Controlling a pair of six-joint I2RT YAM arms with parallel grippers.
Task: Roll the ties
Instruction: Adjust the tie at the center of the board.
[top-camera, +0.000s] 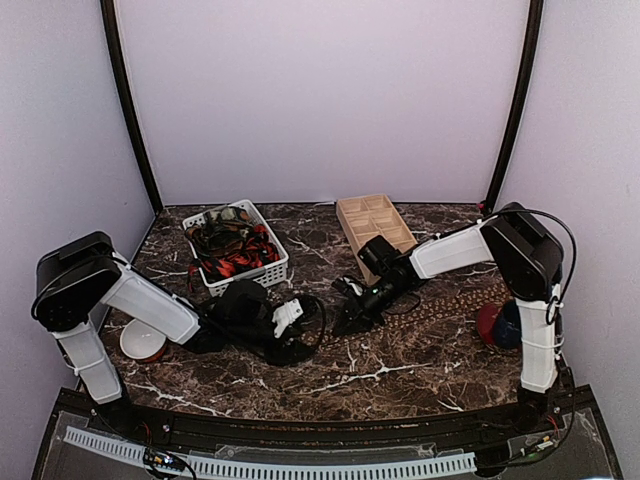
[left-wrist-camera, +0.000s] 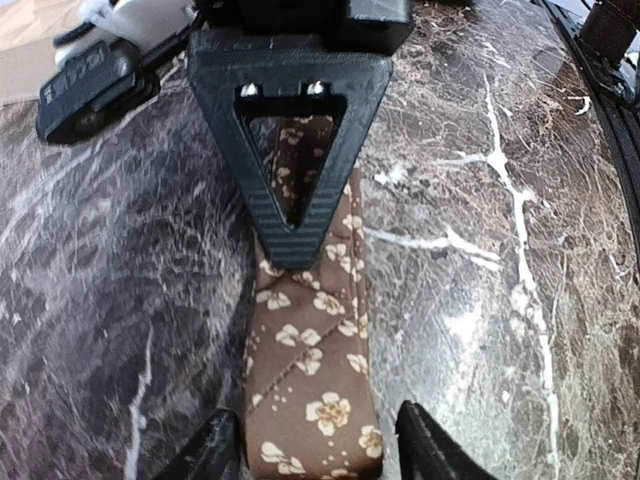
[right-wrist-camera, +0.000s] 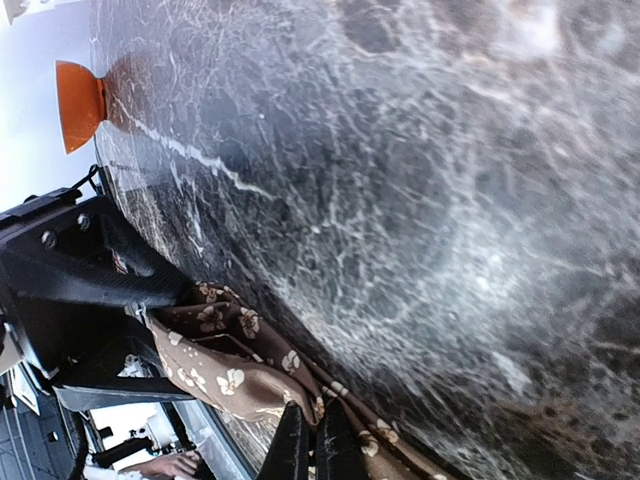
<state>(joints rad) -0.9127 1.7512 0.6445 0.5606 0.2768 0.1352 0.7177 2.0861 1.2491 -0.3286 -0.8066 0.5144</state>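
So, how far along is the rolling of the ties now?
Done: nothing yet; no rolled tie is visible. In hand: the brown tie lies mostly flat on the table, the right gripper with jaws shut on it near one end, the left gripper with jaws open on either side of it. Left: rolling this tie, then the other ties in the white basket.

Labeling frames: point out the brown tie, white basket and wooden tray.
brown tie (left-wrist-camera: 315, 370), left wrist view, flowered flat stretch.
white basket (top-camera: 252, 278), top external view, near rim.
wooden tray (top-camera: 345, 222), top external view, left wall.
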